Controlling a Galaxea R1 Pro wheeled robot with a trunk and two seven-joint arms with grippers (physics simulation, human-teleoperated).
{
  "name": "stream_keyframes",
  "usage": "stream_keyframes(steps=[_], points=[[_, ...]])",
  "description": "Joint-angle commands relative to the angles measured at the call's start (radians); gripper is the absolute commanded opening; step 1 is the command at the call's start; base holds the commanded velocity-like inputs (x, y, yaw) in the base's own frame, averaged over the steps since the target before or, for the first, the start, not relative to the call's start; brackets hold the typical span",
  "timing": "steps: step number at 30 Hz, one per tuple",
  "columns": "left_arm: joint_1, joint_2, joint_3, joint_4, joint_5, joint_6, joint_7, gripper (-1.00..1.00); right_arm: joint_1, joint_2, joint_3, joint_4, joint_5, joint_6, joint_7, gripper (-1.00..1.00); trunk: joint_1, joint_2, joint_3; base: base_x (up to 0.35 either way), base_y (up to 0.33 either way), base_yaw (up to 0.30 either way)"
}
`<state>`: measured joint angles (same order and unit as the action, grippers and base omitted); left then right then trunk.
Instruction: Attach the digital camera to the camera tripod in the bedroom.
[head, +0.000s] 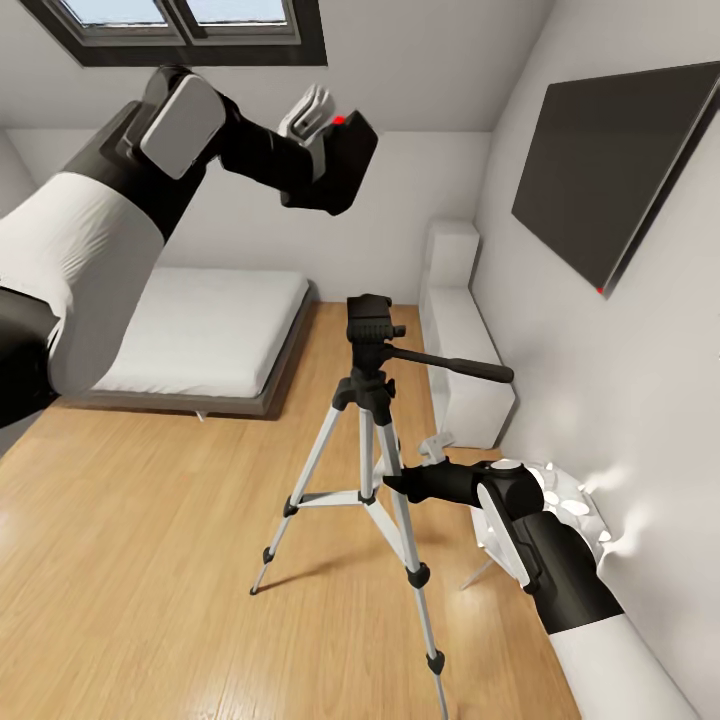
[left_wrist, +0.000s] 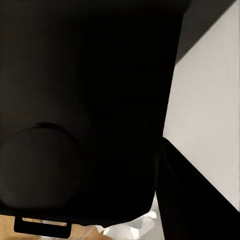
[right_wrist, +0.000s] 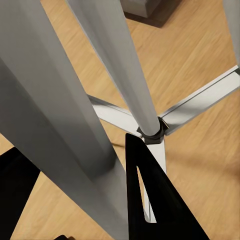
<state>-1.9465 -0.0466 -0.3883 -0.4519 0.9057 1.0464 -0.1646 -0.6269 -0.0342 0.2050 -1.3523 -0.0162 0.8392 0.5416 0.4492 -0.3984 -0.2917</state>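
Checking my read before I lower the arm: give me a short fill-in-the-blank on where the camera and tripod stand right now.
1. The digital camera is held by the ____ gripper.
2. The camera sits ____ the camera tripod head, not yet attached.
3. The right gripper is at one of the tripod's silver ____.
4. The tripod stands on the ____ floor.

Missing words: left; above; legs; wood

both arms wear white upper shells, black forearms with grey oval side plates, and black grippers.
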Motion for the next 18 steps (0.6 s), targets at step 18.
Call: stream_keyframes(steps=[18], points=[[0.024, -0.009, -0.050, -0.045, -0.049, -0.002, -0.021, -1.00, -0.001, 0.001, 0.001, 0.003, 0.076, -0.006, 0.000, -1.00, 0.001, -0.002, -0.002, 0.000, 0.000, 0.000]])
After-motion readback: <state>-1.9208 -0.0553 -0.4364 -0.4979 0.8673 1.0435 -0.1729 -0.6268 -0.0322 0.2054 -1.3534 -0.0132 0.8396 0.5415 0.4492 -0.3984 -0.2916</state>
